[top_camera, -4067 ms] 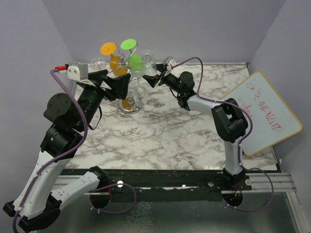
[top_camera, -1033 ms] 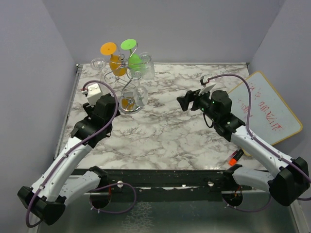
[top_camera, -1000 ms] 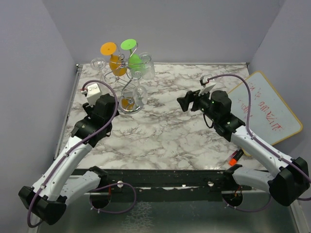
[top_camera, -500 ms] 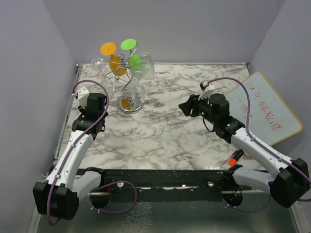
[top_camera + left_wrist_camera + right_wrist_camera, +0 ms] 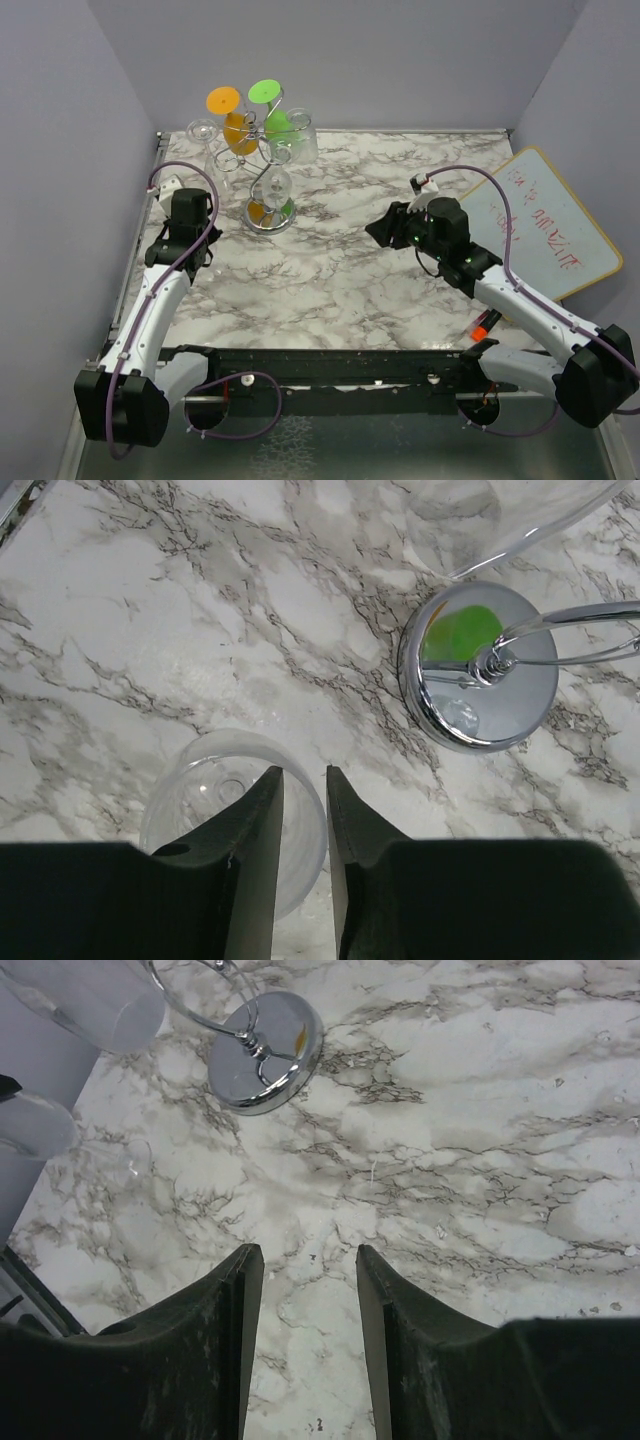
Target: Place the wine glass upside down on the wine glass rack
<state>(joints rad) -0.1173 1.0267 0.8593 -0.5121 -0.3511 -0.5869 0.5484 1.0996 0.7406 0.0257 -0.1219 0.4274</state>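
Observation:
The wine glass rack (image 5: 266,165) stands at the back left on its round shiny base (image 5: 478,665) (image 5: 265,1050). Hanging upside down on it are an orange glass (image 5: 238,130), a green glass (image 5: 278,124) and clear glasses (image 5: 301,138). One clear wine glass (image 5: 205,785) stands upright on the marble, seen from above in the left wrist view. My left gripper (image 5: 305,772) (image 5: 193,235) hovers over its rim with a narrow gap and grips nothing. My right gripper (image 5: 308,1250) (image 5: 380,228) is open over bare marble at the middle right.
A whiteboard (image 5: 545,225) with red writing leans at the right side. The left wall runs close beside my left arm. A small orange object (image 5: 483,325) lies near the front rail under my right arm. Clear glass bowls (image 5: 95,1000) hang above the base.
Both arms have pulled back from the rack toward the near side, and the left one has swung out to the left edge. Both pairs of fingers have narrowed.

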